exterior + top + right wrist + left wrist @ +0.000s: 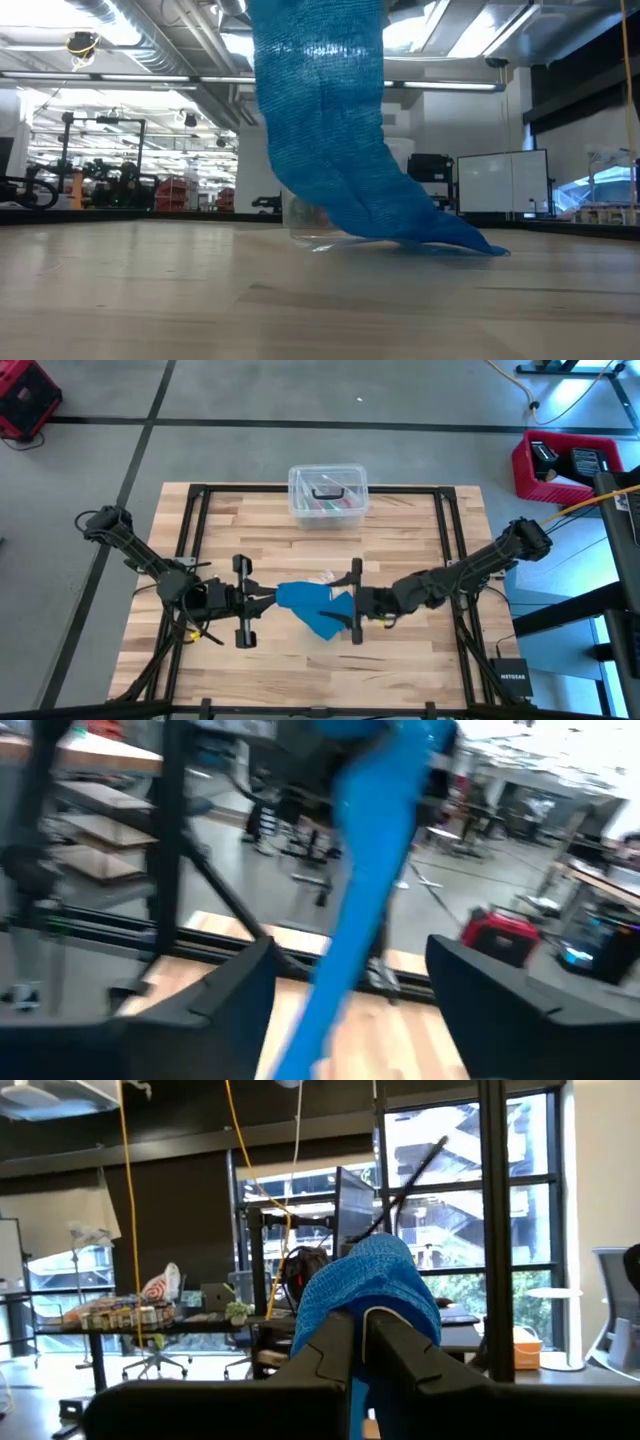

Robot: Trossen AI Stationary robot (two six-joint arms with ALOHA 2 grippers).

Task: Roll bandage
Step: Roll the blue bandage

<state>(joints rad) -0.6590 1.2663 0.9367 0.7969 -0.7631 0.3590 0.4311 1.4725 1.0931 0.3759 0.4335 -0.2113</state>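
one blue bandage hangs between two end effectors over the wooden counter. the left end effector is clamped on its upper end; the right end effector is spread apart, the band passing between its fingers. one clear lidded box sits beyond both.

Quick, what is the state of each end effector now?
Left end effector: closed on the bandage.
Right end effector: open, fingers on either side of the bandage, not gripping.
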